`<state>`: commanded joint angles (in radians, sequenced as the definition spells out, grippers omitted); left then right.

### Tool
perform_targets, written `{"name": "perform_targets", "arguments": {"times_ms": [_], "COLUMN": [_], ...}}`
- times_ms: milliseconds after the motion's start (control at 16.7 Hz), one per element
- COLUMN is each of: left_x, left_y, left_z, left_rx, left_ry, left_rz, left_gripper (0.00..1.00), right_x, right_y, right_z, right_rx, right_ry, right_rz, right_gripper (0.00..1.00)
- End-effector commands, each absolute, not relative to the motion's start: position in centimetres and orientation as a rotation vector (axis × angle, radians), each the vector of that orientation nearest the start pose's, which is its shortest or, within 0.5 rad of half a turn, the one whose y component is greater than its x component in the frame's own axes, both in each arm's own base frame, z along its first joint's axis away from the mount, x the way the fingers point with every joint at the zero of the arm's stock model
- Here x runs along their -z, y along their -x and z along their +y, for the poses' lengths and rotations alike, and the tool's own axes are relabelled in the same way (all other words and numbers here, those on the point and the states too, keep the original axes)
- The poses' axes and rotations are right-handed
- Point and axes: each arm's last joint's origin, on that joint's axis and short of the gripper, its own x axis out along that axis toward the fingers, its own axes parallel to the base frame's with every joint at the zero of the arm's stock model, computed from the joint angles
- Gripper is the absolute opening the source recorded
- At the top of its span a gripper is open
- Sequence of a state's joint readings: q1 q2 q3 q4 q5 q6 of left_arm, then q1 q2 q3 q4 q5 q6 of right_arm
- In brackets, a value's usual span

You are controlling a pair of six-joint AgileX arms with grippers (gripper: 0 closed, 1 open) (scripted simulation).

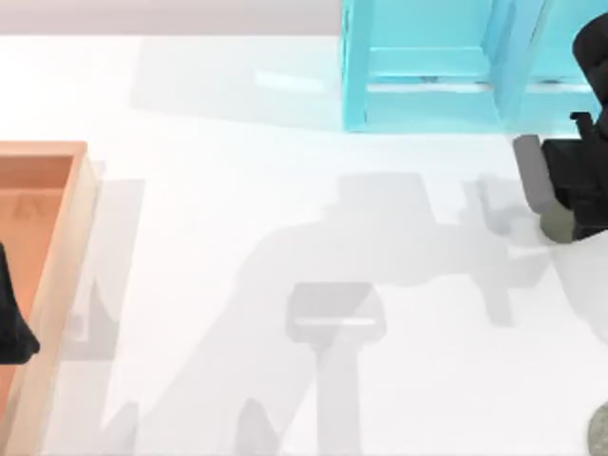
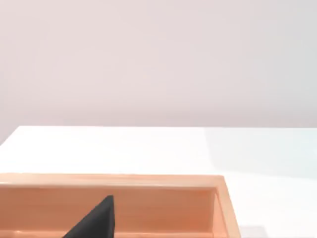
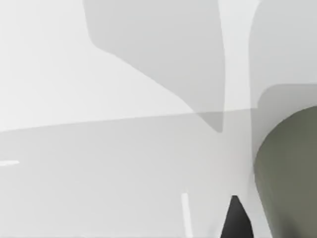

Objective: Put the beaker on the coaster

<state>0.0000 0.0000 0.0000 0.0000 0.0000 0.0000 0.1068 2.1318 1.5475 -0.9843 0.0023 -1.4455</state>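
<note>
The beaker (image 1: 556,226), a small olive-grey cup, stands on the white table at the far right, in front of the blue shelf. My right gripper (image 1: 562,211) is right over it and open; one grey finger (image 1: 529,171) lies along the beaker's left side. In the right wrist view the beaker (image 3: 290,173) looms close, with a dark fingertip (image 3: 235,218) beside it and a thin gap between them. The coaster (image 1: 600,427) is a speckled grey disc whose edge peeks in at the table's front right corner. My left gripper (image 1: 11,328) is parked over the wooden tray at the left.
A blue shelf (image 1: 427,66) stands at the back right, just behind the right arm. A wooden tray (image 1: 66,247) lies along the left edge, and its rim (image 2: 148,179) also shows from the left wrist. Arm shadows cross the white table's middle.
</note>
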Motion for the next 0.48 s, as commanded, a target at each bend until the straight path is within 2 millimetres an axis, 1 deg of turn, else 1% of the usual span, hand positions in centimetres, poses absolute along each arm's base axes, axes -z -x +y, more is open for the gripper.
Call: {"name": "perform_targets", "arguments": {"times_ms": [60, 120, 480], "left_x": [-16.0, -16.0, -16.0], "left_y": [-10.57, -10.57, -10.57], "left_z": [-0.12, -0.12, -0.12], "left_rx": [0.0, 0.0, 0.0], "left_ry": [0.0, 0.0, 0.0], "left_rz": [0.0, 0.0, 0.0], "left_gripper": [1.0, 1.0, 1.0], "right_x": [-13.91, -13.91, -13.91], "right_y": [-40.13, -40.13, -40.13], "right_z": [4.68, 4.68, 4.68], "right_rx": [-1.201, -1.201, -1.201], "right_ry": [1.203, 1.203, 1.203], "right_rz": [1.212, 1.212, 1.212], "right_gripper": [0.02, 0.0, 0.0]}}
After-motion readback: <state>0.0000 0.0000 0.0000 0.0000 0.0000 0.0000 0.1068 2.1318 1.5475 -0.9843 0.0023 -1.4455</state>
